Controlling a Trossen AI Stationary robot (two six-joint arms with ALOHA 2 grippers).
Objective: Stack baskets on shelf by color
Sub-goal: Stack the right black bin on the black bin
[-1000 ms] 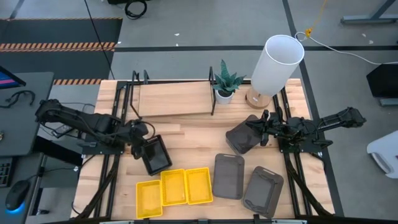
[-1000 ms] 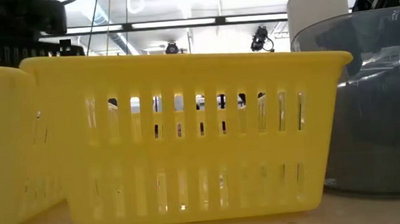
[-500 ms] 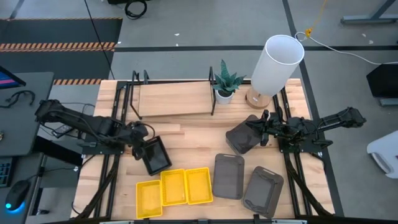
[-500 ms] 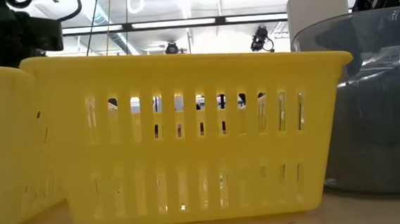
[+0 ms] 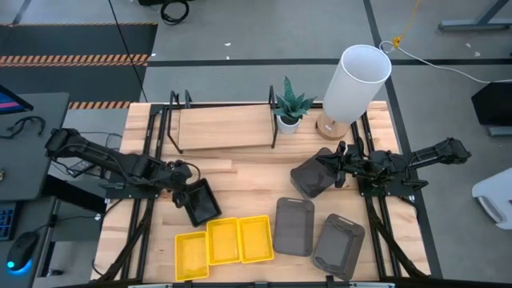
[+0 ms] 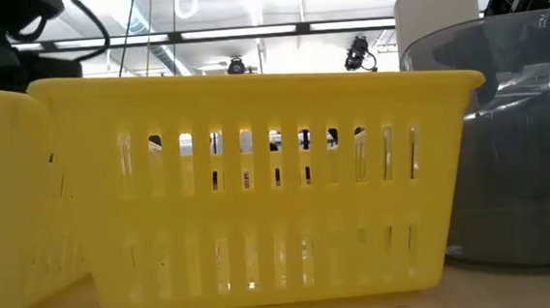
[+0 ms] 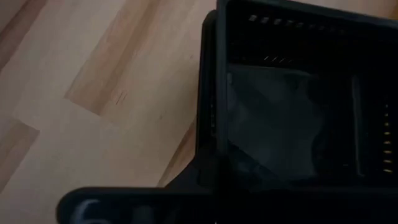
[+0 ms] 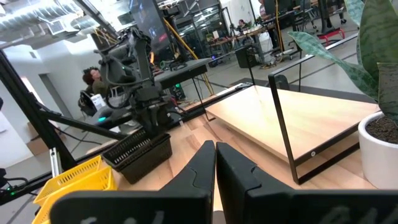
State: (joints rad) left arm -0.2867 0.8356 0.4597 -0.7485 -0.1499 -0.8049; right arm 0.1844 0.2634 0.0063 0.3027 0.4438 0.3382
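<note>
Closest to us, three yellow baskets (image 5: 224, 241) sit side by side in a row at the front of the table (image 5: 256, 180). Right beside them lie two grey baskets (image 5: 294, 225), near each other but not stacked. We think they wait here until their turn comes.

A bit farther back, on our left, our left gripper (image 5: 186, 194) is pinched tight on the rim of a black basket (image 5: 202, 200). It holds the edge because the thin wall fits between the fingers. The basket tips a little in the grip, so it seems partly lifted.

On our right, our right gripper (image 5: 336, 164) is shut, its fingers pressed together at a third grey basket (image 5: 310, 176). We cannot tell if it truly holds that one.

Farthest back stands the shelf (image 5: 224, 128), with bare wood and no basket on it yet. Beside it are a small plant (image 5: 291, 108) and a tall white lamp (image 5: 356, 80). So our job looks barely started.
</note>
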